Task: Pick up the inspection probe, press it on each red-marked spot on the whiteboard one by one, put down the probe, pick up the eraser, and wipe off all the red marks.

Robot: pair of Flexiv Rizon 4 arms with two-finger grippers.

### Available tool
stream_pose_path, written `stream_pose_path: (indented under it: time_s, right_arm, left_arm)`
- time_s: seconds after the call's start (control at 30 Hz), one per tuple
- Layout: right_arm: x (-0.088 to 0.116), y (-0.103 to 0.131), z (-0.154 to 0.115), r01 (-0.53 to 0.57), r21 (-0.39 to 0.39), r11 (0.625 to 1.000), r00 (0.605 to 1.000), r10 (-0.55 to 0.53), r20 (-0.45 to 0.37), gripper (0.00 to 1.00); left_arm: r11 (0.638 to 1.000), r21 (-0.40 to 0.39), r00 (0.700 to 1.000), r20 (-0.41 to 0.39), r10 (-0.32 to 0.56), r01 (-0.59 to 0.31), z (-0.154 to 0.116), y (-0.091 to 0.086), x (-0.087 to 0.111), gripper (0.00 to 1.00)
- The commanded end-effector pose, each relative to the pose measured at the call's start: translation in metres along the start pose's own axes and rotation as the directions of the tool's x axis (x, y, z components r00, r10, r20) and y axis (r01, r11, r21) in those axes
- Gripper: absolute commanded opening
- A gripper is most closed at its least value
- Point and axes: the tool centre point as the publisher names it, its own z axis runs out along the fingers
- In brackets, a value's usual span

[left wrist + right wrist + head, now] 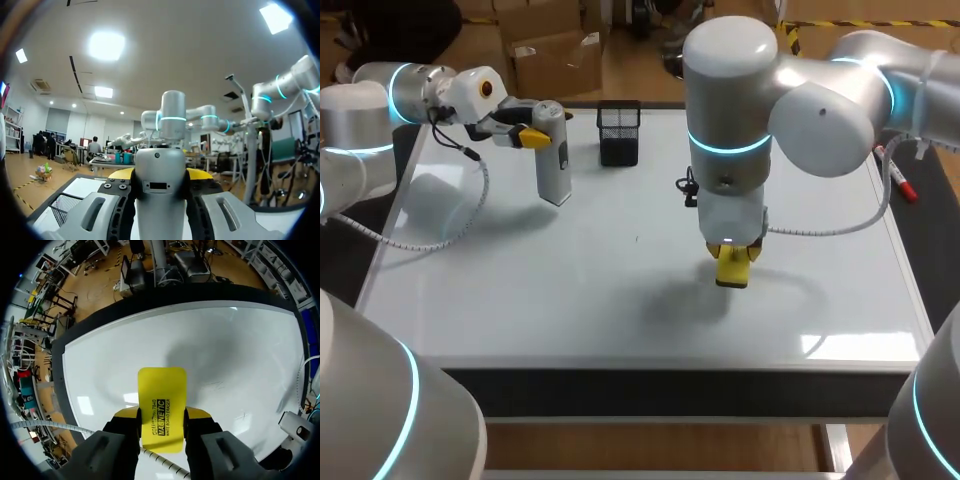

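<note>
Grips yellow eraser [161, 405] in right hand [735, 256], fingers closed on both its sides, pointed down over mid whiteboard [570, 290]; contact unclear. Holds grey probe [552, 160] upright, clamped in left hand [532, 135], at board's far left near black mesh basket [619, 133]. Leaves red marker [902, 183] by right edge.

Glossy white table [520, 310], dark front edge

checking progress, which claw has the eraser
The right claw, mid-board: it is shut on the yellow eraser, pointing down at the whiteboard. The left claw holds the grey probe upright at the far left instead.
</note>
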Motion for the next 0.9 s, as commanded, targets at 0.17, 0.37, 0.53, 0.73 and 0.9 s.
stream_pose_path:
  time_s: [0.17, 0.37, 0.53, 0.73, 0.9]
  right_arm:
    - [0.002, -0.010, 0.001, 0.030, 0.003, 1.000, 0.999, -0.030, -0.014, 0.00]
    - [0.004, -0.050, -0.003, 0.087, 0.036, 0.996, 0.996, -0.086, -0.022, 0.00]
    - [-0.003, -0.081, -0.006, 0.134, 0.055, 0.990, 0.991, -0.134, 0.002, 0.00]
    - [-0.008, -0.120, -0.008, 0.182, 0.064, 0.981, 0.983, -0.183, 0.019, 0.00]
    - [-0.022, -0.150, -0.009, 0.221, 0.078, 0.972, 0.975, -0.223, 0.017, 0.00]
  left_arm:
    - [1.000, -0.004, 1.000, 0.004, -0.001, 0.001, 0.002, -0.002, 0.001, 0.00]
    - [1.000, -0.004, 1.000, 0.004, -0.001, 0.001, 0.002, -0.002, 0.001, 0.00]
    - [1.000, -0.004, 1.000, 0.004, -0.001, 0.001, 0.002, -0.002, 0.001, 0.00]
    - [1.000, -0.004, 1.000, 0.004, -0.001, 0.001, 0.002, -0.002, 0.001, 0.00]
    - [1.000, -0.004, 1.000, 0.004, -0.001, 0.001, 0.002, -0.002, 0.001, 0.00]
